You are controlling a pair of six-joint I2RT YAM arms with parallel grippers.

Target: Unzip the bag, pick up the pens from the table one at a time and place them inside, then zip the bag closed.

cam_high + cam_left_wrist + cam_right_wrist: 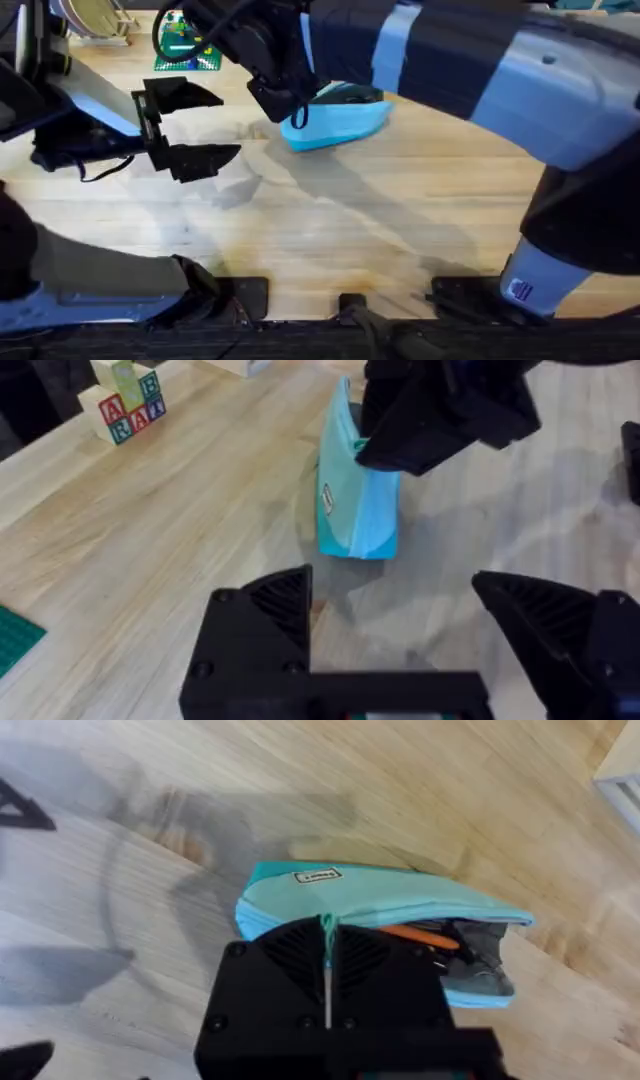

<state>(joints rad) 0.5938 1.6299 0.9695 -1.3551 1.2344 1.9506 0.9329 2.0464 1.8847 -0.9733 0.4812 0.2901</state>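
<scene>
Bag [352,510] with unreadable white label, lettered blocks [128,408] A, B, R

This looks like a robot lab or test room, not a home. Two big robot arms are fixed at the near edge of a wide wooden table [400,230], with black cables trailing beside them. On the far side of the table from the arms sit things for practice: a little stack of letter blocks [128,405] and a green toy building plate [185,60]. The table has robot gear and toys on it, like a place for tests.
</scene>
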